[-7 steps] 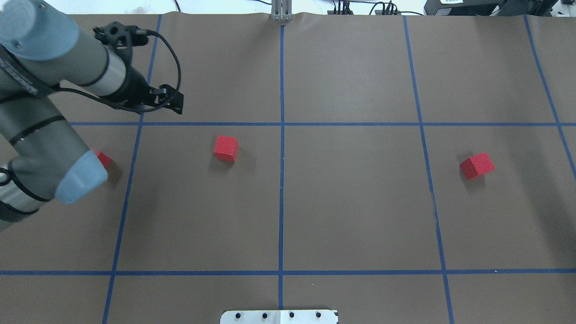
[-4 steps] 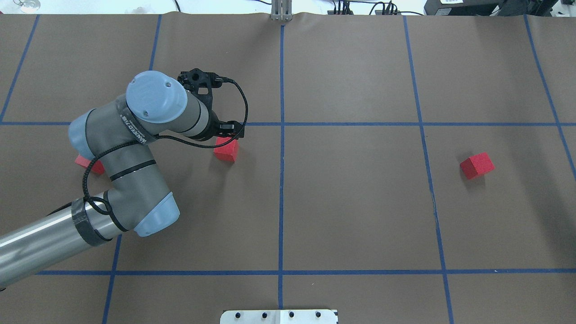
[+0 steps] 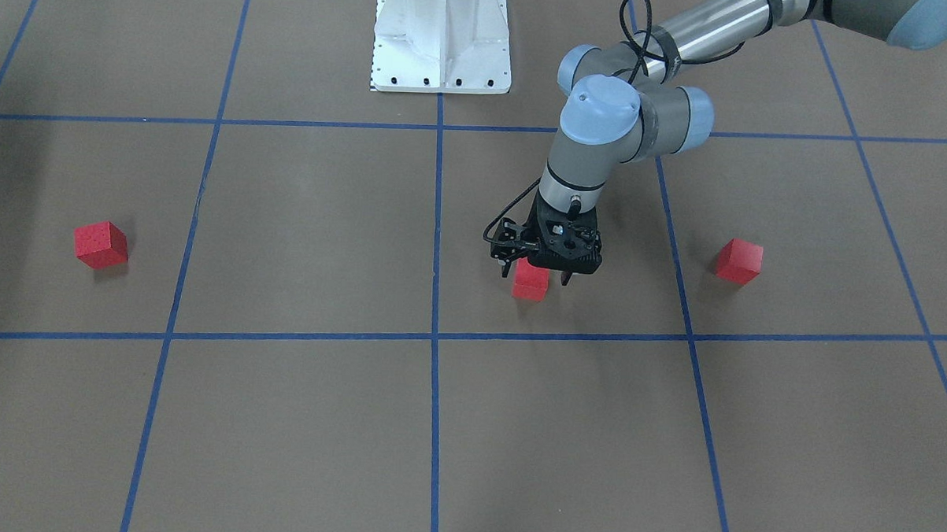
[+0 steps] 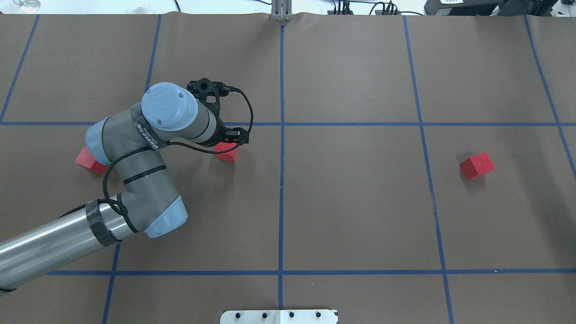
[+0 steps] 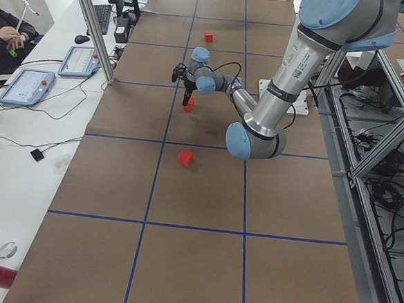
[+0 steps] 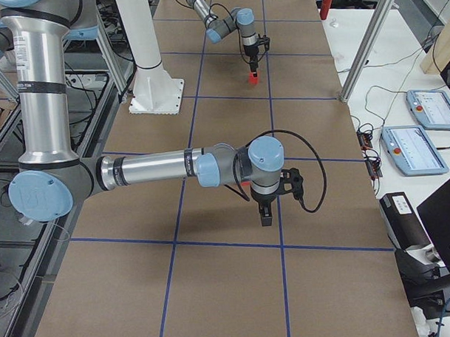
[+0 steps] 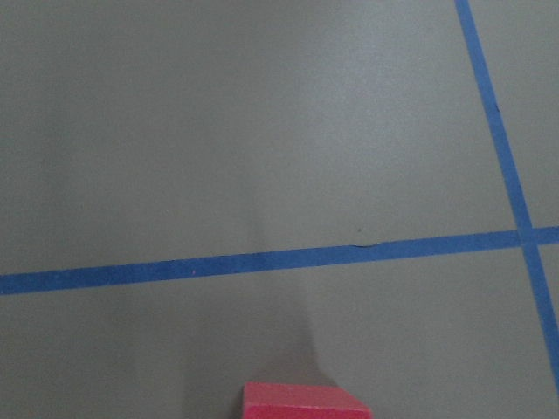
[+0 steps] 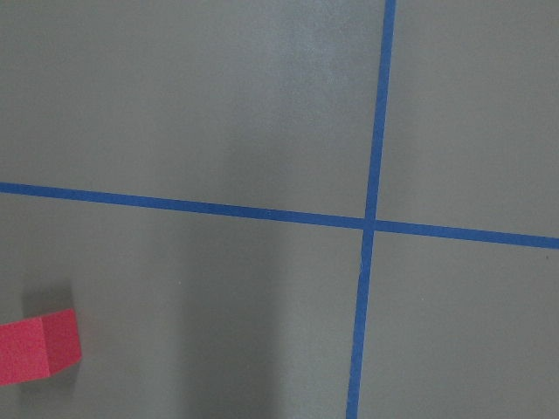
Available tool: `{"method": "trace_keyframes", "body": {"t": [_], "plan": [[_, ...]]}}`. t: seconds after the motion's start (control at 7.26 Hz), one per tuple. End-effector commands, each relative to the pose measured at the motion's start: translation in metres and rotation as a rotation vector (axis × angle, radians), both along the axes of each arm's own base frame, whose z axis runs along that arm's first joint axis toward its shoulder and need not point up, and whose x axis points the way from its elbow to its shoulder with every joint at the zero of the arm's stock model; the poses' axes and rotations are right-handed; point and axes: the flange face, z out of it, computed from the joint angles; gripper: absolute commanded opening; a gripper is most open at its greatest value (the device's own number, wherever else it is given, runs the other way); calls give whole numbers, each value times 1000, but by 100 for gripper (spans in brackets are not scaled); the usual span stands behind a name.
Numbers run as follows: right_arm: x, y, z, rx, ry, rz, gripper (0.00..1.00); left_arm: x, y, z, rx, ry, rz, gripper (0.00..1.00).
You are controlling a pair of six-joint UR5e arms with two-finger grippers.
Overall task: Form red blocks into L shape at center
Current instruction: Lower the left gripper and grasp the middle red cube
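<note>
Three red blocks lie apart on the brown gridded surface. My left gripper (image 3: 536, 278) is open, pointing down, with a finger on either side of the middle red block (image 3: 529, 284), which rests on the surface. In the overhead view the wrist partly covers this block (image 4: 226, 155). Another block (image 4: 89, 161) peeks out from under the left arm, and the third (image 4: 477, 165) lies far to the right. The center (image 4: 282, 123) is bare, to the right of and beyond the middle block. My right gripper (image 6: 264, 216) shows only in the exterior right view, so whether it is open or shut I cannot tell.
The robot's white base plate (image 4: 279, 316) sits at the near table edge. A metal post (image 4: 281, 11) stands at the far edge. A person sits at the side desk (image 5: 6, 30) with tablets and cables beside the table.
My left arm swung in from the far left to the middle block, then settled lower over it. All three blocks have stayed where they were.
</note>
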Motion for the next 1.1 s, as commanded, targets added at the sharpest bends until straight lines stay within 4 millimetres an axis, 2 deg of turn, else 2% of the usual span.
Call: {"method": "trace_keyframes", "body": {"t": [0.0, 0.14, 0.28, 0.55, 0.69, 0.83, 0.96], "plan": [[0, -1, 4, -6, 2, -1, 99, 14, 10, 7, -10, -13, 22, 99], [0, -1, 3, -3, 2, -1, 99, 21, 14, 7, -15, -16, 28, 95], [0, -1, 3, -3, 3, 0, 99, 22, 14, 4, -17, -13, 27, 76], [-1, -2, 1, 0, 3, -2, 99, 21, 13, -5, -16, -8, 23, 2], [0, -3, 0, 1, 3, 0, 99, 20, 12, -6, -23, -5, 15, 0], [0, -3, 2, -3, 3, 1, 99, 20, 7, -24, -22, 4, 6, 0], [0, -2, 2, -4, 3, 1, 99, 27, -1, -52, -44, -23, -2, 0]]}}
